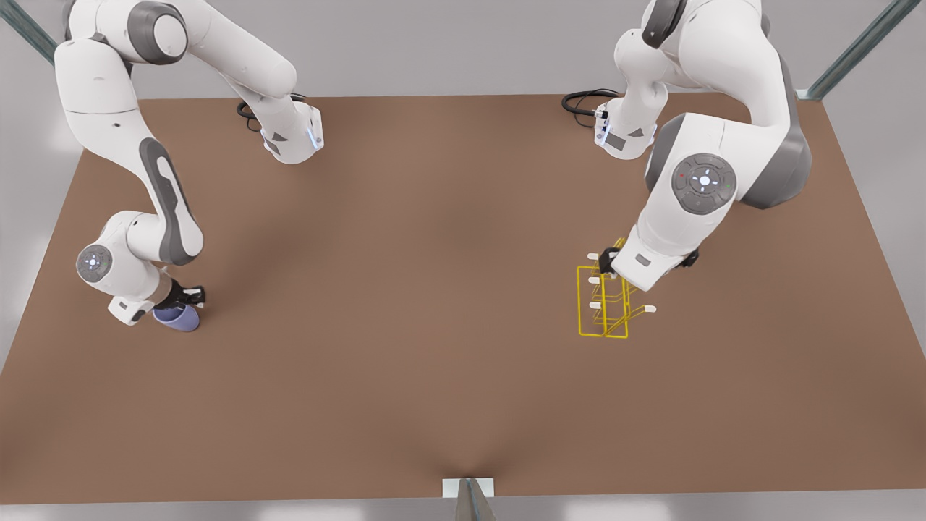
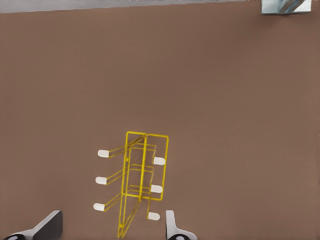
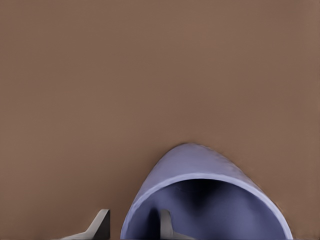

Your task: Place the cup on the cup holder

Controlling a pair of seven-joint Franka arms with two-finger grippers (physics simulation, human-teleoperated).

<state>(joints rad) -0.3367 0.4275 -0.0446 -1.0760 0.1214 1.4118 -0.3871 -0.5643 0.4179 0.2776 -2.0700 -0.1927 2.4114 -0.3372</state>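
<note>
While the cup (image 1: pixel 177 317) seemingly tilts, right claw (image 3: pixel 131 226) pinches its rim.

I see a matte brown tabletop (image 1: pixel 434 289) spanning most of my front view, evenly lit with soft shadows. Pale grey walls (image 1: pixel 434 43) surround it. Grey metal frame struts (image 1: pixel 857 51) cross both upper corners, and a small white bracket (image 1: pixel 468 487) sits at the near edge.
</note>
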